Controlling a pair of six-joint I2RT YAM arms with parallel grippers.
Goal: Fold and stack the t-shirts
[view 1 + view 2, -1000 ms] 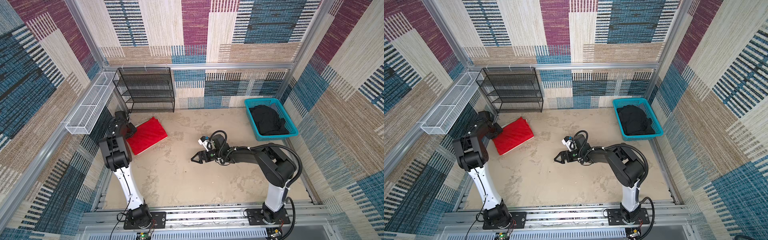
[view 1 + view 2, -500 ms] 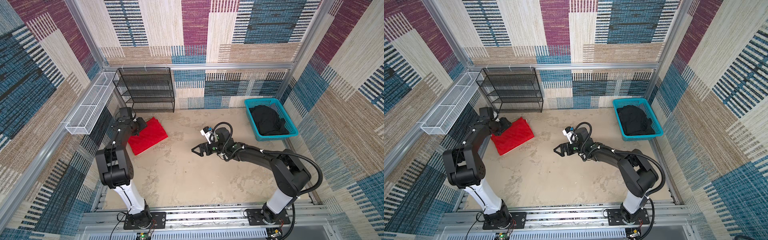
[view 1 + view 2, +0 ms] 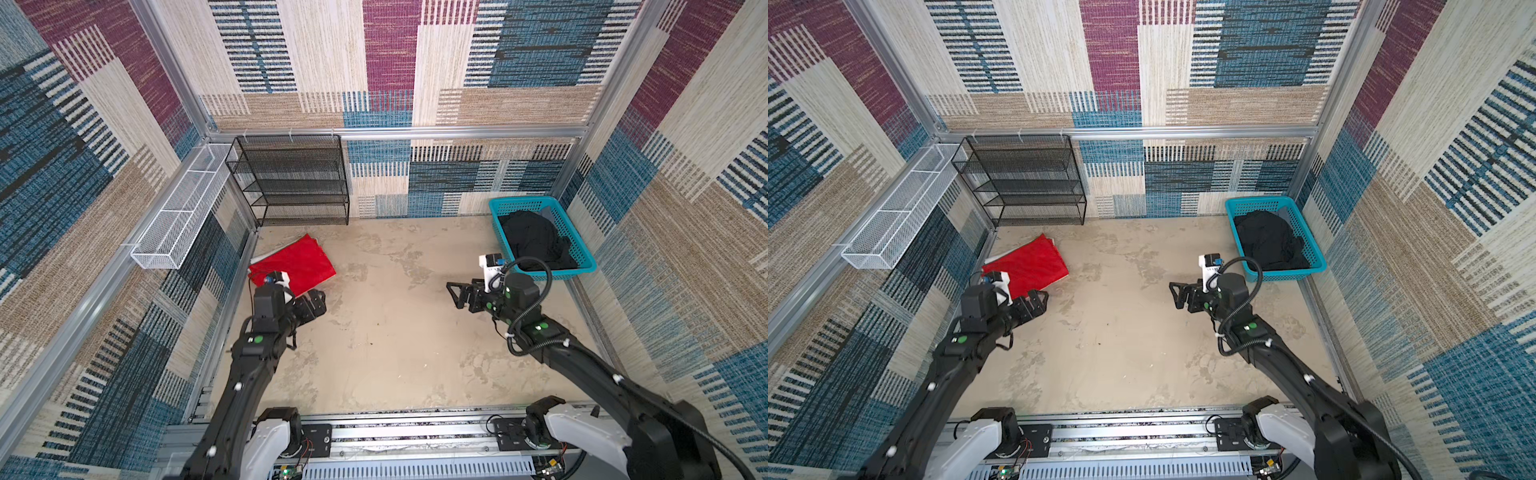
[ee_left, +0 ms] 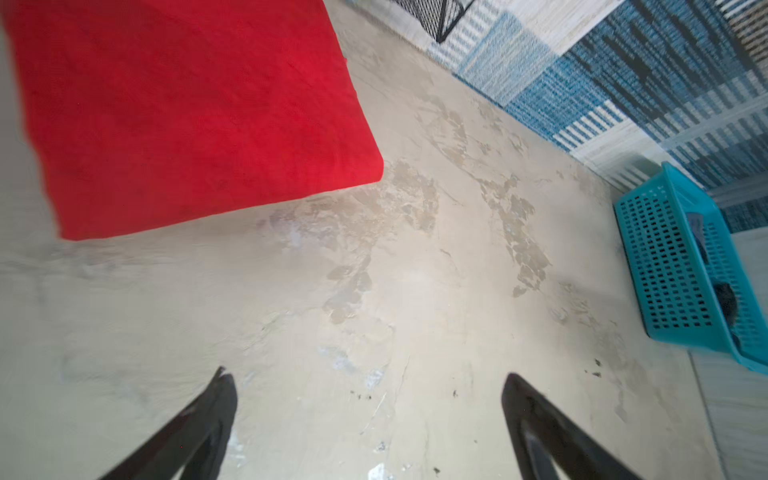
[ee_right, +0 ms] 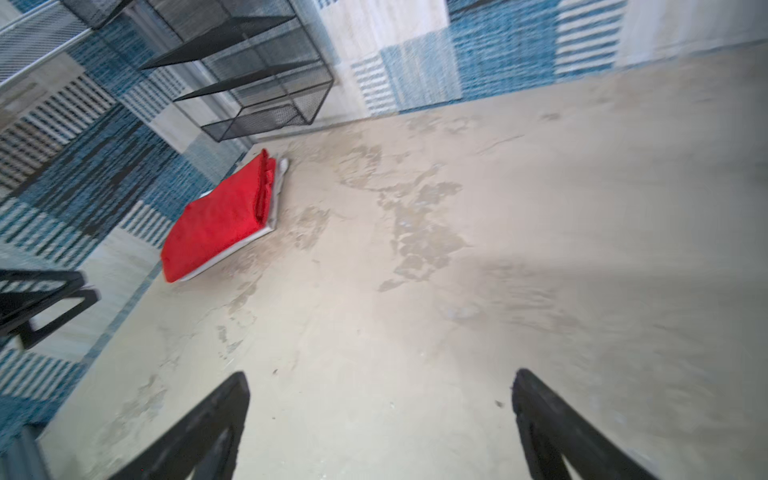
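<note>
My left fingers [image 4: 199, 428] and right fingers [image 5: 552, 428] stand wide, empty. Red t-shirt [image 3: 297, 266] lies folded atop white t-shirt [image 5: 271, 218], centre-left in both top views. Black t-shirt [image 3: 536, 241] sits in basket [image 3: 523, 203], right. Judgement: pinch black cloth high, lift clear of rim.

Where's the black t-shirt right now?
In both top views the crumpled black cloth t-shirt lies inside the teal plastic basket in the far right corner, beyond the open right gripper.
</note>
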